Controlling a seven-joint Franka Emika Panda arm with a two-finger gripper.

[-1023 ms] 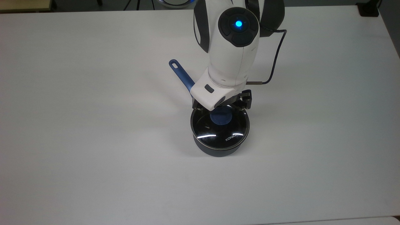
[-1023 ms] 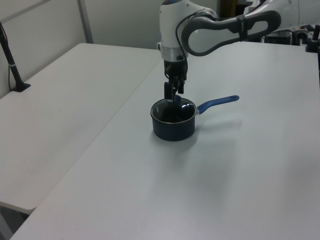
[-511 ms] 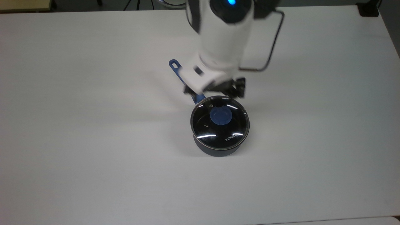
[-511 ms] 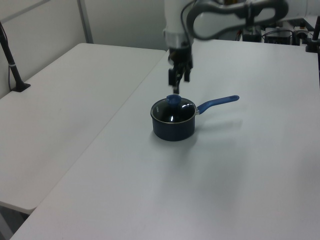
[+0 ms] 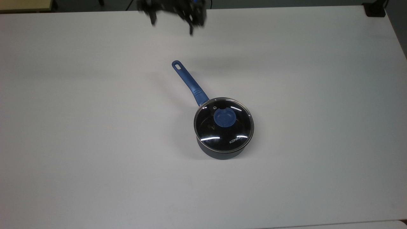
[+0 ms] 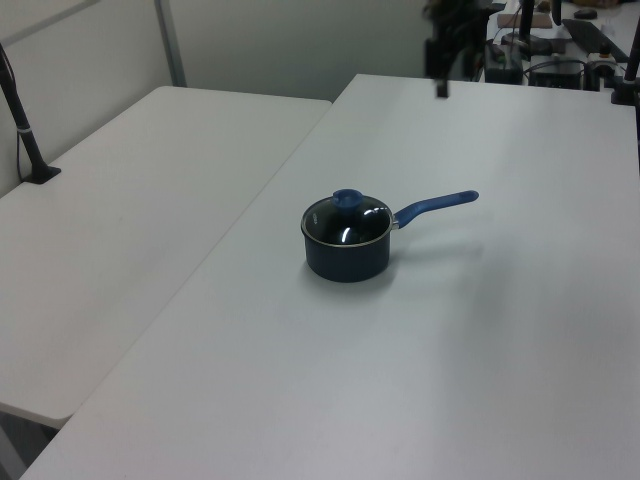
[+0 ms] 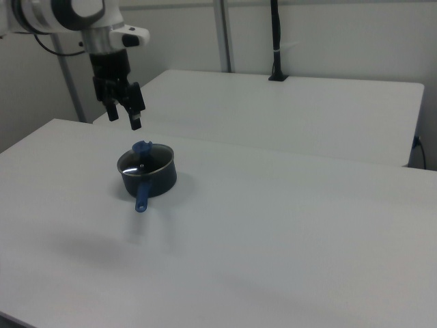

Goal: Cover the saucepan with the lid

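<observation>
The saucepan (image 5: 222, 146) stands upright near the middle of the white worktop (image 5: 79, 143), and everything else is placed from it. The lid (image 5: 224, 124) sits flat on the saucepan's rim, closing it; its metal edge lines up with the rim all round, the blue knob (image 5: 224, 117) stands at its centre, and the white "KONKA" lettering lies on the glass toward the top view's lower right. In the left view the lid (image 6: 346, 218) looks level on the saucepan (image 6: 346, 255).

The long blue handle (image 5: 189, 82) runs from the saucepan toward the top view's upper left, ending in its hole.

Farther out, beyond the end of the handle, the tool (image 7: 124, 116) hangs in the air well above and apart from the saucepan (image 7: 147, 175). In the right view its two fingers (image 7: 136, 121) point down with a clear gap between them, and nothing is held. In the top view the tool (image 5: 173, 17) is a dark blur at the worktop's far edge, so its exact pose there is uncertain.
</observation>
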